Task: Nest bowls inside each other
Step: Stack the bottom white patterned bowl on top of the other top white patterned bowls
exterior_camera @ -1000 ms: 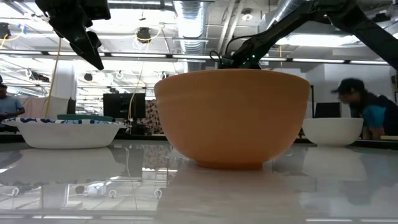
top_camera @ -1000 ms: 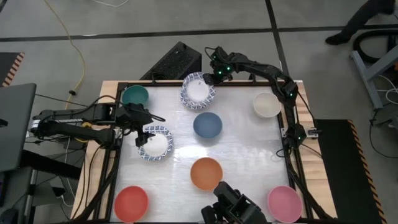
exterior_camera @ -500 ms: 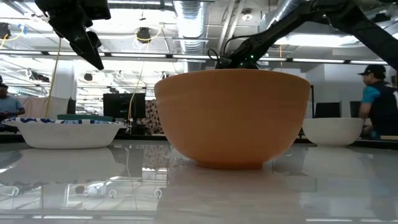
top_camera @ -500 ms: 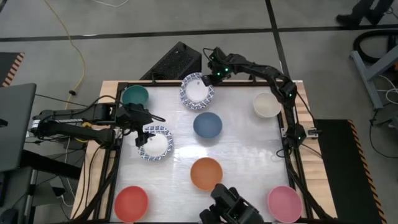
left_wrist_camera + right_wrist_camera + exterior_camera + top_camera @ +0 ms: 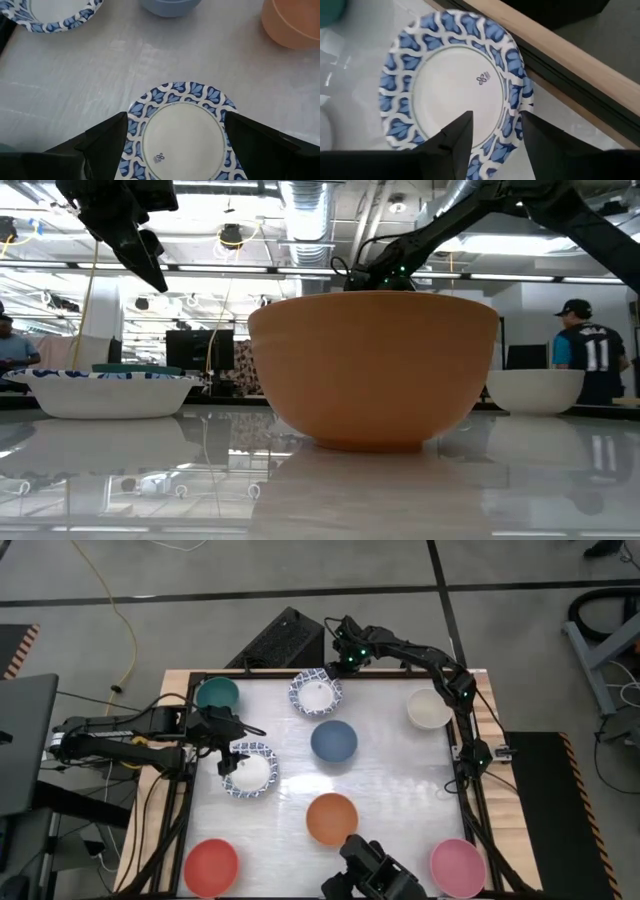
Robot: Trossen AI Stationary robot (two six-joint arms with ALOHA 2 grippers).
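Note:
Several small bowls stand on their bases on the white table (image 5: 400, 790): teal (image 5: 217, 693), blue (image 5: 333, 741), cream (image 5: 429, 708), orange (image 5: 331, 818), red (image 5: 211, 865), pink (image 5: 457, 865). Two are white with blue-patterned rims. One of those (image 5: 316, 692) lies flat at the far edge. My right gripper (image 5: 338, 664) is open there, one finger over the bowl's inside, one outside its rim (image 5: 512, 107). My left gripper (image 5: 177, 135) hangs open, well above the other patterned bowl (image 5: 249, 770). My right gripper comes slanting down from the far side, with the far rim (image 5: 516, 120) of the patterned bowl between its spread fingers. The bowl sits flat on the table. I cannot tell whether either finger touches the rim.
The table's wooden far edge (image 5: 570, 65) runs just behind the right gripper, and a black box (image 5: 285, 637) stands beyond it. A dark device (image 5: 375, 875) sits at the near edge between the red and pink bowls. A person (image 5: 585, 360) stands in the room beyond.
My right gripper has opened and rolled a little while staying in place. The patterned bowl at the far edge, held raised and tilted before, has dropped and now lies flat on the table.

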